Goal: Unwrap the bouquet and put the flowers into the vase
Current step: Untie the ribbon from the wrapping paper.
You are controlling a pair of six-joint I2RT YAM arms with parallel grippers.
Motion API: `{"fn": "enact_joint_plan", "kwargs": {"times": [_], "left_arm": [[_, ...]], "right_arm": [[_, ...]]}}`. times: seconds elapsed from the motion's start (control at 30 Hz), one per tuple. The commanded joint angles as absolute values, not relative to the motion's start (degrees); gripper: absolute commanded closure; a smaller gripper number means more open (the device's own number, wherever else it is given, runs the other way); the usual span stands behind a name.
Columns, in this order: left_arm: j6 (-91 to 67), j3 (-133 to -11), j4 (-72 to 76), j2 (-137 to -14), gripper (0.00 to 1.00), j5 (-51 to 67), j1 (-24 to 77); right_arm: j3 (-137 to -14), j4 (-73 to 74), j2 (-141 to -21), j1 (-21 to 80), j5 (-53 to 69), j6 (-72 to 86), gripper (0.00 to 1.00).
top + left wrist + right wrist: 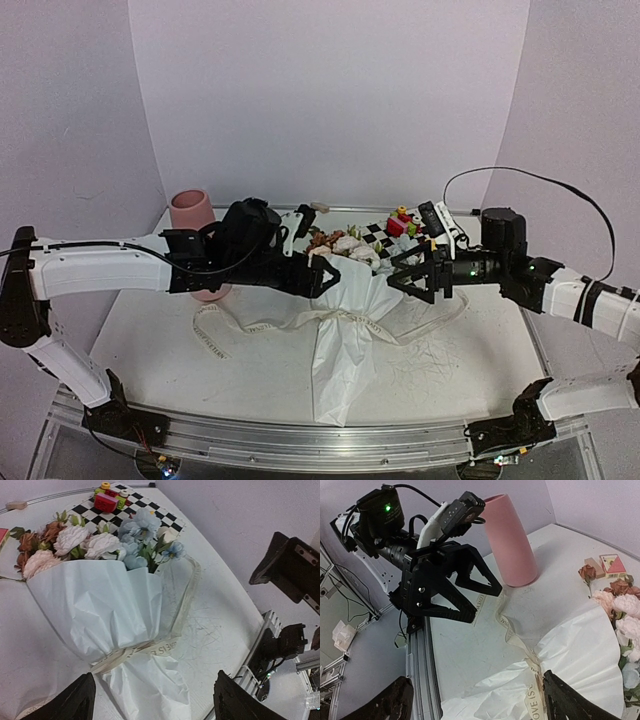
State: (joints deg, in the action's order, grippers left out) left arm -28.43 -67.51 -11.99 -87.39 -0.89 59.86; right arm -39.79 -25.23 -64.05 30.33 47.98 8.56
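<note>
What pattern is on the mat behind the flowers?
Black-and-white checks, like a chessboard. The mat shows best in the left wrist view.

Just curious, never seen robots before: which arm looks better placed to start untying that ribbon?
Left, probably. Its open left gripper hangs by the bouquet, with the ribbon tie centred in its wrist view. The open right gripper sees it off-centre.

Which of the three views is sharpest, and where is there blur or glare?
Left wrist view: sharpest, the bouquet crisp, its own pincer fingers dark and blurred. Right wrist view: the vase clear, white paper very bright. Top external view: even light, the flowers small and soft.
</note>
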Motion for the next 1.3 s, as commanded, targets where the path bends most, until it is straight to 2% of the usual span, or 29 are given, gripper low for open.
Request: {"fn": "enact_joint_plan", "kwargs": {"times": [0.0,0.13,0.27,0.43,0.73,1.1,1.27], "left_arm": [[-28.4,-68.8,-3.5,-84.8,0.17,7.7,60.1],[-28.6,-68.7,-1.8,-85.2,0.17,9.5,60.2],[-27.5,-67.8,-2.0,-86.4,0.24,5.6,60.1],[-25.7,-66.2,-2.4,-89.7,0.38,2.1,59.9],[-24.8,-65.7,-1.6,-96.0,0.51,1.1,59.6],[-23.8,-67.7,-0.7,-103.3,0.6,2.1,58.7],[-23.2,-68.9,-1.0,-105.8,0.63,2.6,58.6]], "right_arm": [[-40.4,-30.1,-63.7,31.4,51.0,5.2,0.09],[-40.2,-30.0,-64.2,32.0,48.6,4.8,0.09],[-40.4,-29.2,-66.4,32.1,44.8,5.2,0.12],[-41.7,-26.6,-72.2,32.8,42.6,4.7,0.26],[-42.5,-26.1,-81.5,35.1,35.6,5.1,0.48],[-46.9,-25.4,-90.3,37.9,30.3,6.8,0.65],[-46.8,-25.0,-92.8,39.8,29.6,7.3,0.68]]}}
